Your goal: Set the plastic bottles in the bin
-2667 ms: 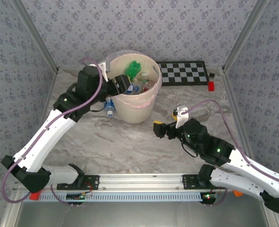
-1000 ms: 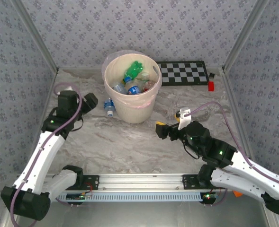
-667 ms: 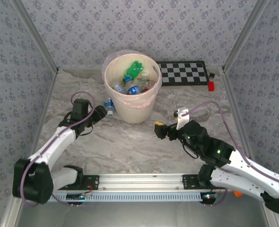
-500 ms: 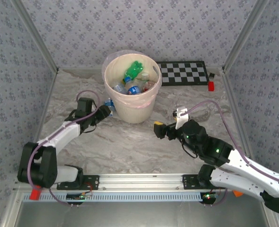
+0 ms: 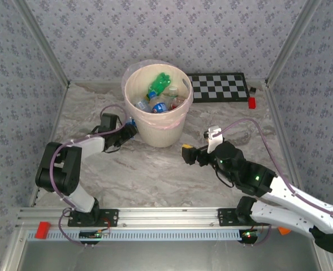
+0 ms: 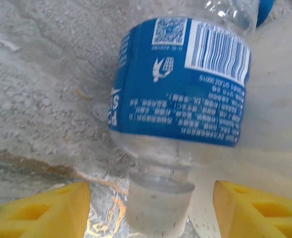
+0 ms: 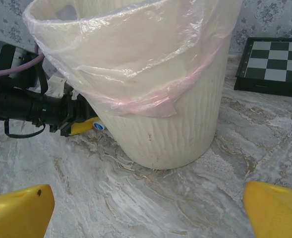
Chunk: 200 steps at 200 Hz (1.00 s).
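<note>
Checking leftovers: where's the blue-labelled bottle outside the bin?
Top view: the blue-labelled bottle lies on the table at the bin's left, between the left gripper's open fingers.

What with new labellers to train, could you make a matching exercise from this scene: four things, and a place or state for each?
1 bucket
2 checkerboard
3 red block
4 green bottle

A inside the bucket
B just right of the checkerboard
C flat by the back wall
D lined with clear plastic

Pairs: 1-D, 2-C, 3-B, 4-A
</note>
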Available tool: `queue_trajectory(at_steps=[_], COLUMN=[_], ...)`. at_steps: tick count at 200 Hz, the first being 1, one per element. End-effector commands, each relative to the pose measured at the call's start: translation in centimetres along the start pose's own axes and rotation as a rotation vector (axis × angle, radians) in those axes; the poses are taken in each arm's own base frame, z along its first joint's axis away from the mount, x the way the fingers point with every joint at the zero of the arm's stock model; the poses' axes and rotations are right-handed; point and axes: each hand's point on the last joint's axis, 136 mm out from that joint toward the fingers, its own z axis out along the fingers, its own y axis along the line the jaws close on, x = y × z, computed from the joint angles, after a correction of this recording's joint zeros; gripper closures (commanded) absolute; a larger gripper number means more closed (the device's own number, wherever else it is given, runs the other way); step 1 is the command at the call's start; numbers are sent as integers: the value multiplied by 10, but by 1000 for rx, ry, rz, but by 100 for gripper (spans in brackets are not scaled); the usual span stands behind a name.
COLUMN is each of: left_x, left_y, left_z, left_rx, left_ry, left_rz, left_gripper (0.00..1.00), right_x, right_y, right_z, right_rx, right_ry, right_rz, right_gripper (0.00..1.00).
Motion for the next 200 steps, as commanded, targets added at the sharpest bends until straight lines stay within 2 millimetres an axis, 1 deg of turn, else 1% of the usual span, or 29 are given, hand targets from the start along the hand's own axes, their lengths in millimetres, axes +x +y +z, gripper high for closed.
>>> queue_trajectory(at_steps=[1, 14, 32, 41, 49, 62, 73, 77, 118, 139, 159, 172, 200], left_x=[-12, -11, -9, -9, -9, -10, -11, -11, -14, -17, -23, -29, -42], left_y=[-12, -11, -11, -10, -9, -8, -8, -8, -10, -15, -24, -31, -53], left_z=[7, 12, 15, 14, 12, 7, 3, 1, -24, -43, -68, -88, -143], left_rx=[41, 42, 45, 43, 40, 32, 27, 23, 10, 14, 27, 40, 85], left_ry=[-15, -4, 4, 0, -4, -12, -17, -20, -53, -83, -127, -169, -282], left_rz=[28, 24, 21, 21, 26, 32, 39, 40, 56, 61, 70, 74, 89], left_gripper=[36, 37, 45, 46, 51, 55, 68, 71, 72, 72, 72, 73, 72], right_x=[-16, -16, -15, -15, -14, -14, -14, -13, -14, -14, -15, -16, -18], right_y=[5, 5, 4, 3, 2, 2, 2, 2, 3, 3, 2, 2, 3], right_z=[-7, -7, -7, -7, -7, -7, -7, -7, -6, -8, -9, -10, -10], right_rx=[-17, -16, -11, -10, -6, -5, -5, -5, -11, -12, -12, -12, -20], right_ry=[-33, -34, -30, -31, -29, -28, -30, -29, -34, -35, -39, -44, -51], right_rz=[-1, -1, -4, -4, -4, -5, -4, -3, 1, 4, 7, 8, 16], right_gripper=[1, 0, 0, 0, 0, 0, 0, 0, 0, 0, 0, 0, 0])
